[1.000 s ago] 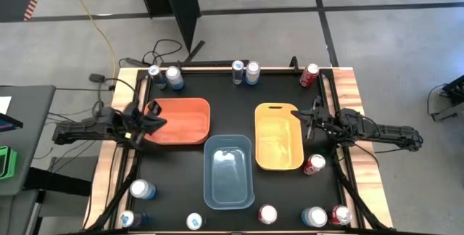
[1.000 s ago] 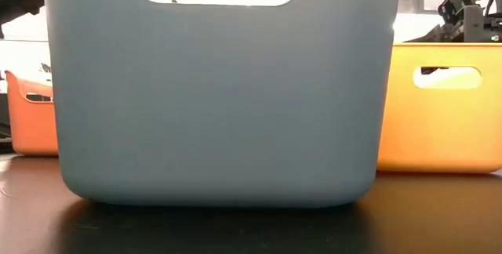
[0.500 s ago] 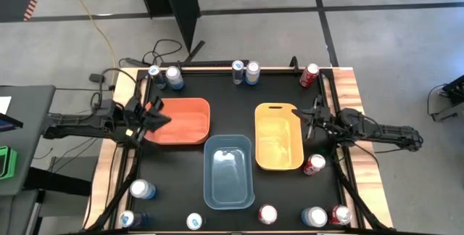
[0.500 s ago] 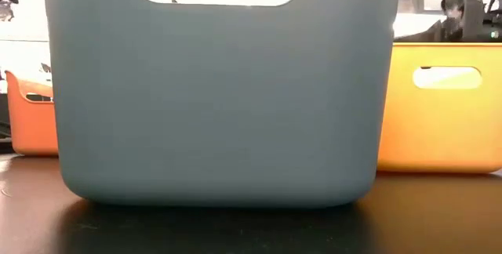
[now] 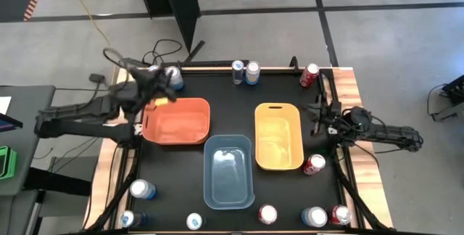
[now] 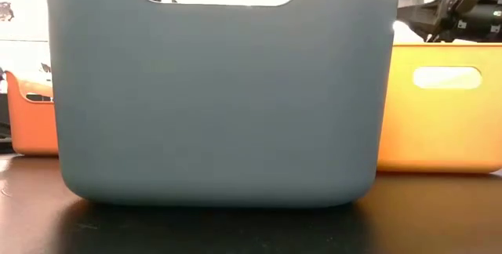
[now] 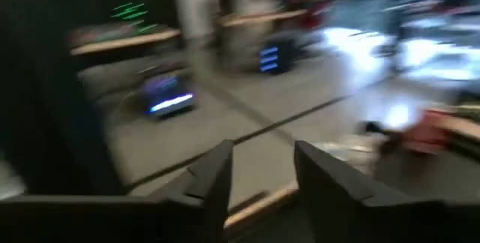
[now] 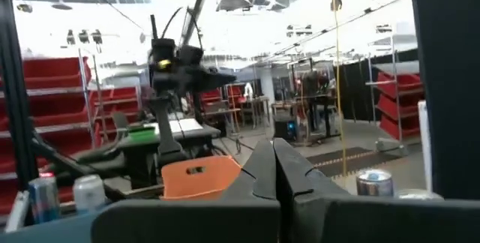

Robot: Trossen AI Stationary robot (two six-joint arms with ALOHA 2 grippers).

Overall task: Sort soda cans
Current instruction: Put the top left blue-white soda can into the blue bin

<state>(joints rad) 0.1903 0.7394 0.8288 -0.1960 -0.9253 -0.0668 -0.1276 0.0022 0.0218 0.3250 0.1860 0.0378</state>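
Observation:
Several soda cans stand around the black table. A pair (image 5: 165, 76) is at the far left corner, a pair (image 5: 245, 72) at the far middle, and a red can (image 5: 310, 75) at the far right. Another red can (image 5: 314, 164) lies by the yellow bin, and several more (image 5: 267, 214) line the near edge. My left gripper (image 5: 157, 88) is open and empty, just near-side of the far left pair, over the orange bin's far left corner. My right gripper (image 5: 316, 114) is shut and empty between the yellow bin and the table's right edge; it also shows in its wrist view (image 8: 274, 169).
The orange bin (image 5: 177, 121), the blue bin (image 5: 228, 171) and the yellow bin (image 5: 278, 135) fill the middle of the table. In the low view the blue bin (image 6: 220, 89) blocks most of the sight. Cables lie beyond the far left corner.
My left gripper has swung from the orange bin's left side toward the table's far edge, to the pair of cans at the far left corner; it stays open. My right gripper has drawn back a little toward the table's right edge.

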